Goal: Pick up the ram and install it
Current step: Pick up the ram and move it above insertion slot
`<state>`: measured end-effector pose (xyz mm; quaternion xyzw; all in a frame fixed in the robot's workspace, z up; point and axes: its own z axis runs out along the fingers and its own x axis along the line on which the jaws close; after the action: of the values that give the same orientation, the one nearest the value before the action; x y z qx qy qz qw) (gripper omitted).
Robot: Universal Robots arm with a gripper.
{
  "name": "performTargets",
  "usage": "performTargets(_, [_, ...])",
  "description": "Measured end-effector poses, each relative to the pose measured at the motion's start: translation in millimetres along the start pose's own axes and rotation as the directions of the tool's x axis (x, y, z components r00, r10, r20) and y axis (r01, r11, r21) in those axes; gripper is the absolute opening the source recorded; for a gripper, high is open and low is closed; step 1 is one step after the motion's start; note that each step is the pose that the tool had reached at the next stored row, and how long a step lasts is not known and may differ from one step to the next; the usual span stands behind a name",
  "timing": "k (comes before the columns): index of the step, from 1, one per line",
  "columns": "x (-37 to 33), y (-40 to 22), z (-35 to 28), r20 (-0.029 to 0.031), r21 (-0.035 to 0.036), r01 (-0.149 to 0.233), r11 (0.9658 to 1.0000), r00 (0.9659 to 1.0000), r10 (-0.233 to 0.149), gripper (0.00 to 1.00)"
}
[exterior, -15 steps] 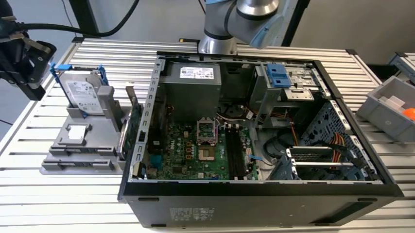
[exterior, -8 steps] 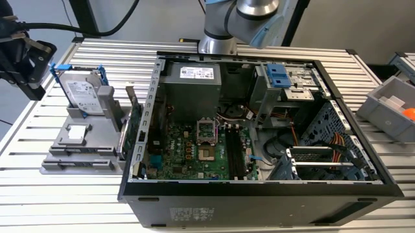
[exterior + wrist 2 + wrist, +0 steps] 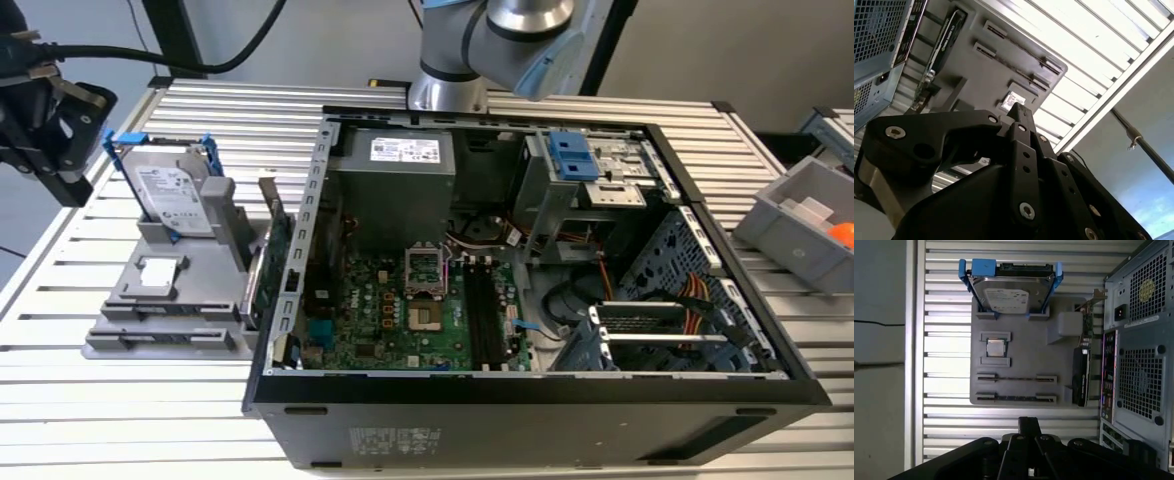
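In both wrist views the gripper [image 3: 1029, 421] [image 3: 1019, 107] seems closed, fingers [image 3: 1022, 131] pressed together.

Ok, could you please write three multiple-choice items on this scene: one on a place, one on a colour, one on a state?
1. Relative to the case, the hard drive stands: A inside it; B on the exterior view's left of it; C on top of it.
2. Its frame is: A red; B yellow; C blue.
3. The case is: A open; B closed; C wrapped.

1 B: it stands in the grey holder beside the case.
2 C: blue clips grip the drive.
3 A: the motherboard shows.
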<state>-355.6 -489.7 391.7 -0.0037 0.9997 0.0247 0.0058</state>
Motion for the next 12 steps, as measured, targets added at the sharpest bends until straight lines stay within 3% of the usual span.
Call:
performTargets(4, [0.0,0.0,0.1,-0.0028,-0.0009,0.059,0.9983,0.9983,-0.059,0.0])
performTargets(12, [0.0,0.0,0.0,-0.0084,-0.0029,0.175,0.9845,0.9845,-0.175,0.0])
